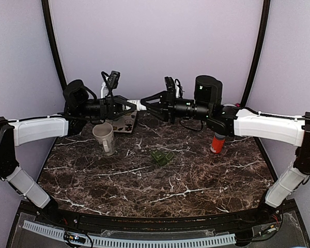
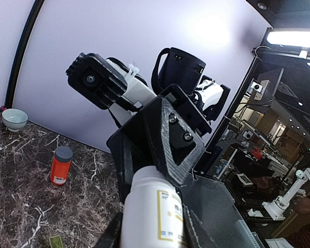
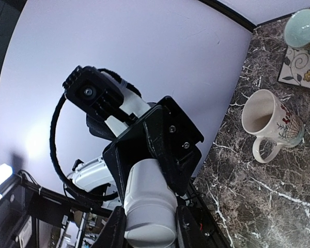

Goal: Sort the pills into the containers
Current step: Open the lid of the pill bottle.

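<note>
A white pill bottle (image 1: 140,105) hangs level above the back of the table, between both grippers. My left gripper (image 1: 128,105) is shut on its labelled body (image 2: 154,206). My right gripper (image 1: 151,106) faces it, its fingers pressed on both sides of the bottle's plain white end (image 3: 149,204). In the left wrist view the right gripper's black fingers (image 2: 168,139) cover the far end of the bottle. The right wrist view shows the left gripper's fingers (image 3: 157,137) over the other end. No loose pills show.
A cream mug (image 1: 104,137) stands left of centre on the marble table (image 1: 144,186). Behind it a patterned coaster (image 1: 125,123) carries a small bowl (image 3: 303,27). An orange bottle with a grey cap (image 1: 217,142) stands at the right. A small green object (image 1: 161,157) lies mid-table.
</note>
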{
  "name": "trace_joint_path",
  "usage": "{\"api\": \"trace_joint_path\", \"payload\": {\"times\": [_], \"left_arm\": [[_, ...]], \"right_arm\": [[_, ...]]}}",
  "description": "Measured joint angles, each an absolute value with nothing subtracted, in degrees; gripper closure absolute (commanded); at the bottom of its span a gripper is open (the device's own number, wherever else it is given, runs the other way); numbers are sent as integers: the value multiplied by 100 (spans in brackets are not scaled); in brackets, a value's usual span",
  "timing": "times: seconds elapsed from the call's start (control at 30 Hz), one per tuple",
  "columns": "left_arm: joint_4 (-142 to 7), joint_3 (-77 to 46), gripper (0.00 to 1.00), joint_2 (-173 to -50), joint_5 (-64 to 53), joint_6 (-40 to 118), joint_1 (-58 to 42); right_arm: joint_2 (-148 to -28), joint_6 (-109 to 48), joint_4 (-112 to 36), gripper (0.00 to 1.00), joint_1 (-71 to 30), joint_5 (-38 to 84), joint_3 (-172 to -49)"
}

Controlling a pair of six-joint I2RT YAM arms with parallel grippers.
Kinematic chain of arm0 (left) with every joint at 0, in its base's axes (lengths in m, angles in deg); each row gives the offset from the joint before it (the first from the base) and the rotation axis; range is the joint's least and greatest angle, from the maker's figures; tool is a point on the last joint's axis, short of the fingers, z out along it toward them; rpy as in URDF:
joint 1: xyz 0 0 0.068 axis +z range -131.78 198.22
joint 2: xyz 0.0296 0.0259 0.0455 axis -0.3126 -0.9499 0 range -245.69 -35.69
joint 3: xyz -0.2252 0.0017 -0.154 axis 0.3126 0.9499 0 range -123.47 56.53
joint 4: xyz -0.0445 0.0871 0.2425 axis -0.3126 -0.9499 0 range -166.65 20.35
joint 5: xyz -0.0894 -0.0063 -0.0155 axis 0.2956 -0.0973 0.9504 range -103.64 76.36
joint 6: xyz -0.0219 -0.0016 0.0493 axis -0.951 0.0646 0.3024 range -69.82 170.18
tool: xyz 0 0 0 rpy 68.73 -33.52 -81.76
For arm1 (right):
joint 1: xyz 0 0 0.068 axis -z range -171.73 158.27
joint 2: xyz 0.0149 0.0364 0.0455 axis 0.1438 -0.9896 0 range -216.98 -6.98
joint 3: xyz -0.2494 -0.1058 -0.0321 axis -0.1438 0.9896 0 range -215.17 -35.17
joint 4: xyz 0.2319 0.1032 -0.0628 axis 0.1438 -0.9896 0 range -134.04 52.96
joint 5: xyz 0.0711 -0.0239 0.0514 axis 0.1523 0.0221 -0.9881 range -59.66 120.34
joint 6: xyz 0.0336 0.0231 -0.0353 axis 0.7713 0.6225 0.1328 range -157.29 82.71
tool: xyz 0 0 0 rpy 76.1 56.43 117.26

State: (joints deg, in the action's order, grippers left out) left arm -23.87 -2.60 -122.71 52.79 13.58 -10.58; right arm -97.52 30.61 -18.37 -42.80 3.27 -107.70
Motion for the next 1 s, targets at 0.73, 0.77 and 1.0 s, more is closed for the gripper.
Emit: {"api": "trace_joint_path", "payload": {"times": [0.73, 0.77, 1.0], "left_arm": [[-1782, -256, 100, -12216, 5229, 377, -1058], [-1760, -253, 100, -12212, 5235, 314, -1058], [-1524, -177, 100, -12201, 5248, -54, -1058]], "right_arm": [[-9737, -1005, -2958, 86, -4322, 270, -11513], [-9737, -1217, -2953, 86, -4322, 246, -11516], [-9709, -2218, -2971, 83, -4322, 137, -11518]]}}
